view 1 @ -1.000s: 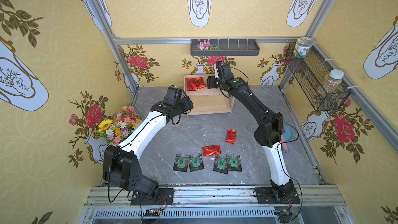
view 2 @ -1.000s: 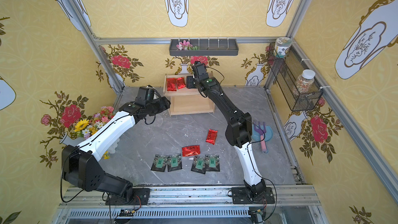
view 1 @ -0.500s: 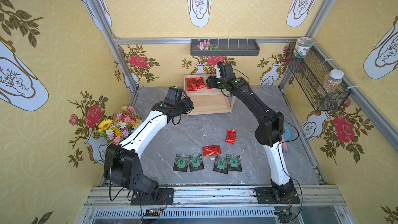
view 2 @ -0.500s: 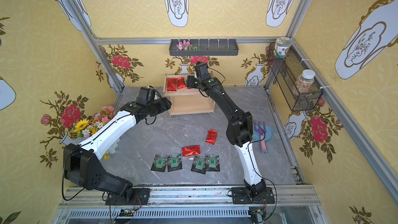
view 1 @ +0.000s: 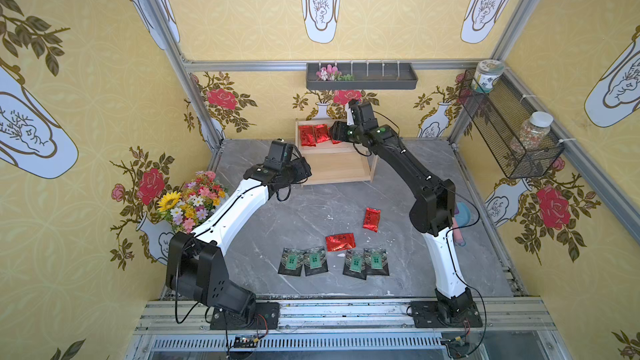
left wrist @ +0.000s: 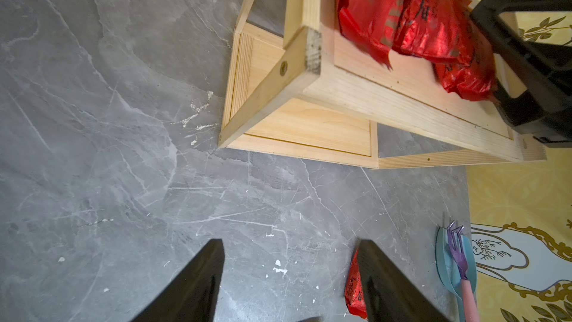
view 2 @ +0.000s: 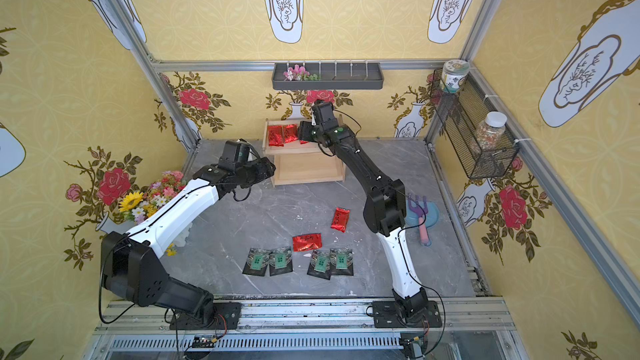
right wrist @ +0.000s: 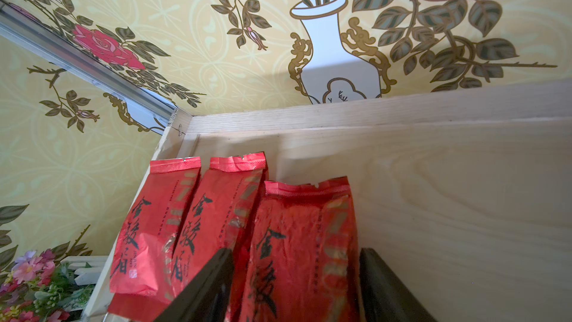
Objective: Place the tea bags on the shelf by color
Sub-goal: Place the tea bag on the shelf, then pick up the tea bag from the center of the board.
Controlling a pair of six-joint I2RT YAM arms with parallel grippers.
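The right hand [right wrist: 295,252] sits open over the shelf [view 1: 332,167] at 12 o'clock, jaws straddling the 3rd red tea bag [right wrist: 305,230] on the top tier. I'd raise the hand straight up, jaws wide, so no foil drags. The left hand [left wrist: 289,243] hangs open, empty. Only the right wrist view shows that straddle; top views add 2 red bags [view 1: 371,219] and 4 black bags [view 1: 315,262] near 6 o'clock.

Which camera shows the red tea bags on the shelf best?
Right wrist view: all three red tea bags lie side by side, script readable, the third between the fingers of the right gripper. The left wrist view shows them obliquely. In both top views they are small, the third mostly hidden.
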